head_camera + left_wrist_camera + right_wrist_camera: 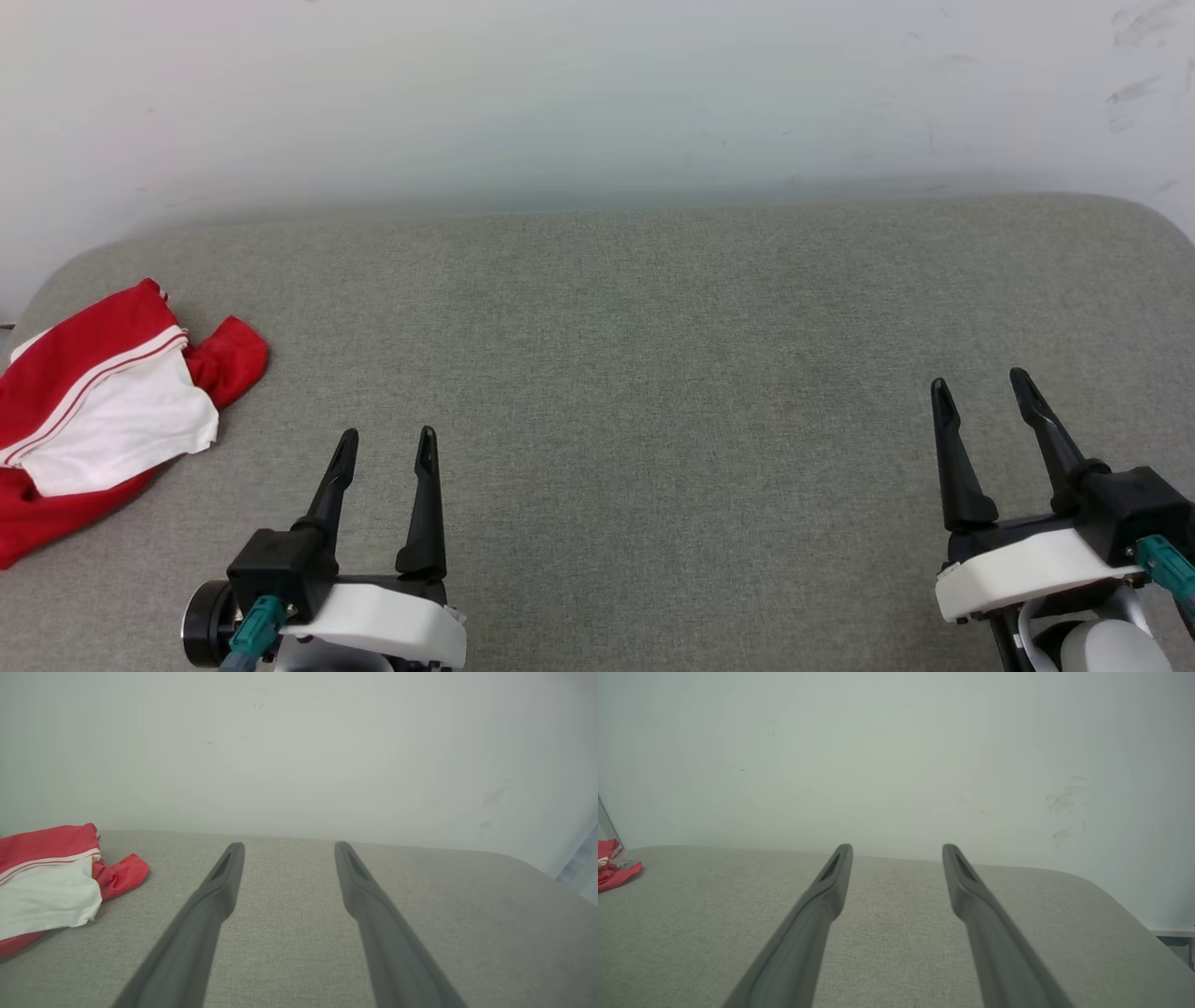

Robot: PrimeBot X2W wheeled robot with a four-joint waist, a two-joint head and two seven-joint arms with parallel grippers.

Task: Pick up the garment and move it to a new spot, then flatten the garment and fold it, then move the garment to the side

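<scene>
The garment (103, 411), red with a white sleeve and thin red-and-white stripe trim, lies crumpled at the far left of the grey fabric surface (635, 355). The left wrist view has the garment (51, 886) at its left edge, and the right wrist view catches a red scrap of the garment (614, 870) far left. My left gripper (387, 446) stands open near the front edge, to the right of the garment and apart from it, nothing between its fingers. My right gripper (980, 383) is open and empty at the lower right.
A pale wall (597, 93) rises directly behind the grey surface, whose back corners are rounded. The garment reaches the left edge of the head view. Bare grey fabric stretches between and beyond the two grippers.
</scene>
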